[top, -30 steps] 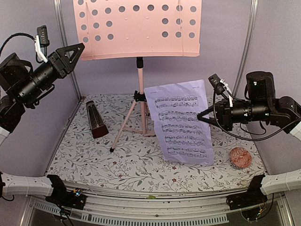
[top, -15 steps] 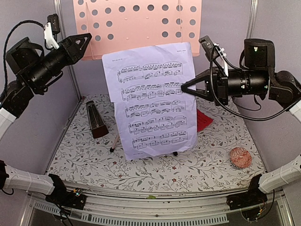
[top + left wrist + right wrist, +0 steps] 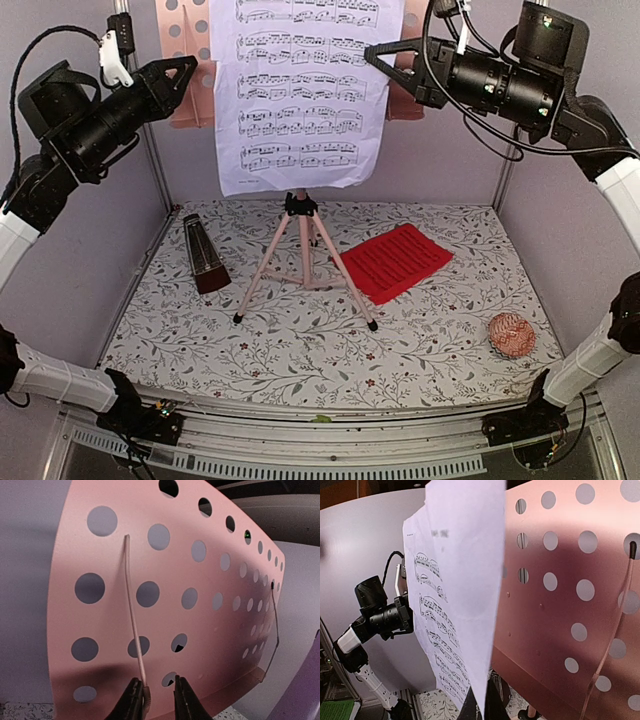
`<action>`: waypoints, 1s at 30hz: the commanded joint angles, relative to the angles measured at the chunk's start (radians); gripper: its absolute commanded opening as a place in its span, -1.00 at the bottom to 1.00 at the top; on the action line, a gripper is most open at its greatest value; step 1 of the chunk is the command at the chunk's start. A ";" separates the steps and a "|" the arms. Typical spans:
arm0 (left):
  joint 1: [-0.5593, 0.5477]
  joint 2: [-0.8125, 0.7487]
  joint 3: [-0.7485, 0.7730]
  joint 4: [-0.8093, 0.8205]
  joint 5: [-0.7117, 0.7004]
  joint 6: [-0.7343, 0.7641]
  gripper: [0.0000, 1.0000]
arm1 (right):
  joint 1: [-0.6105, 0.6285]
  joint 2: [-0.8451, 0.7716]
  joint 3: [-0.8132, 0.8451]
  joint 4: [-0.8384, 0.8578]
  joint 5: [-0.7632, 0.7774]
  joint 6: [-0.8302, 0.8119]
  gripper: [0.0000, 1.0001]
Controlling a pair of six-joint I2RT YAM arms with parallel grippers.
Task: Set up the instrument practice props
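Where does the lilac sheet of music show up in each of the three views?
Top external: lilac sheet at top centre, hanging in front of the perforated pink desk.
Left wrist: only a sliver of it at the lower right edge.
Right wrist: left of centre, seen nearly edge-on.
Shared landmark: the desk, in all three views.

Both arms are held up high in the top view, the left gripper [image 3: 190, 64] pointed toward 2 o'clock with jaws parted just a bit, the right gripper [image 3: 372, 50] pointed roughly 9 o'clock and pinched tight on the lilac sheet [image 3: 300, 100].
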 commanded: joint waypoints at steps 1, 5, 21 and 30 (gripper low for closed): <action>-0.005 0.010 0.033 -0.022 -0.026 0.034 -0.59 | 0.005 0.065 0.099 0.089 0.072 -0.012 -1.00; -0.006 0.005 0.037 -0.024 -0.029 0.055 -0.72 | 0.005 0.115 0.179 0.126 0.093 -0.039 -1.00; -0.010 0.034 0.076 -0.062 -0.017 0.107 -1.00 | 0.005 0.186 0.252 0.279 0.205 -0.184 -1.00; -0.011 0.004 0.007 0.031 -0.006 0.155 -1.00 | 0.007 0.245 0.297 0.301 0.277 -0.198 -1.00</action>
